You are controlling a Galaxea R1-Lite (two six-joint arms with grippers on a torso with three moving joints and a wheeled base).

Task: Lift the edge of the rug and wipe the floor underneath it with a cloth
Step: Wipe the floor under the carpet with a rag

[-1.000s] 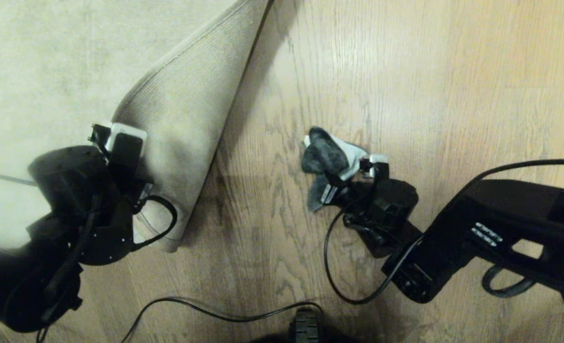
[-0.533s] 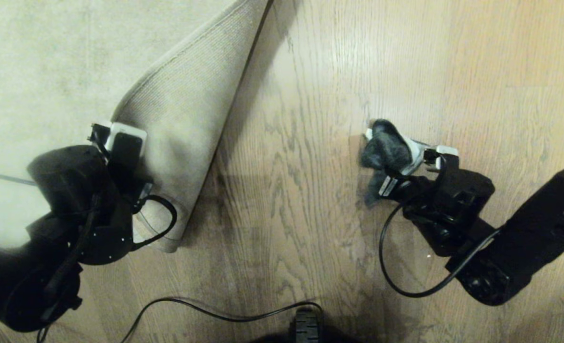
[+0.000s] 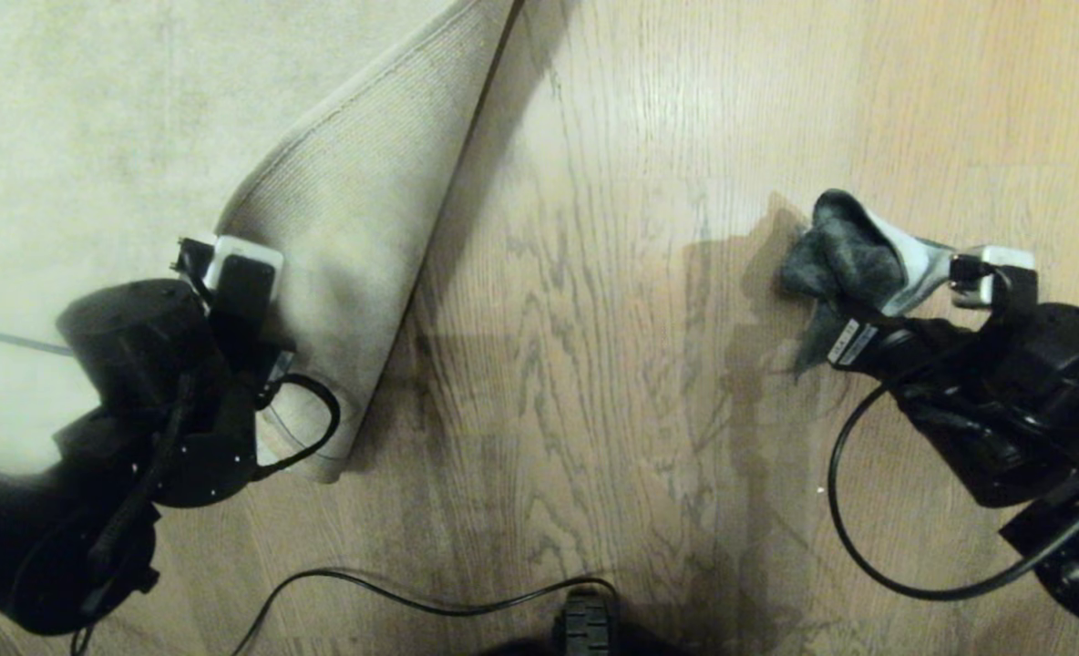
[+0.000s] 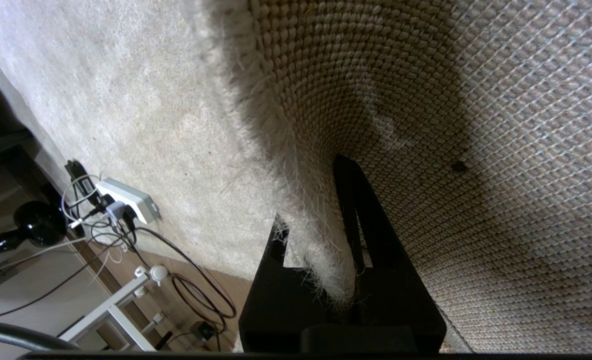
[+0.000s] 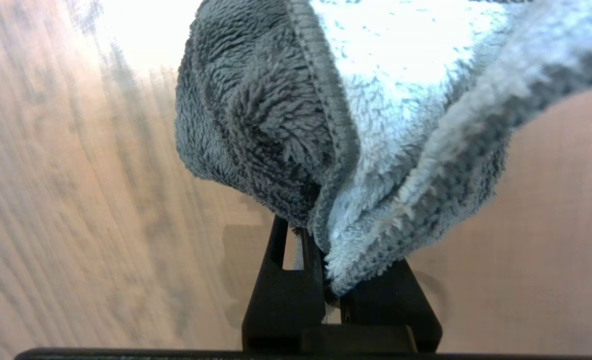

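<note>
The rug edge (image 3: 357, 210) is folded back over the pale rug, its ribbed tan backing facing up. My left gripper (image 3: 234, 269) is shut on that edge at the left; in the left wrist view the fringed rug edge (image 4: 321, 250) sits between the black fingers (image 4: 376, 235). My right gripper (image 3: 913, 292) is at the right, shut on the cloth (image 3: 854, 260), a fluffy dark grey rag with a paler side. The cloth (image 5: 356, 120) bulges out past the right gripper's fingers (image 5: 286, 280) well clear of the floor (image 3: 612, 273). A bare strip of wood planks lies between the folded edge and the cloth.
A black cable (image 3: 430, 597) loops across the floor near the front, by a dark part of the base (image 3: 583, 624). In the left wrist view a white power strip (image 4: 126, 200) with tangled cords lies at the rug's far border.
My right gripper has carried the cloth to the right and a little away from me, away from the folded rug. The left gripper and the rug edge have stayed still.
</note>
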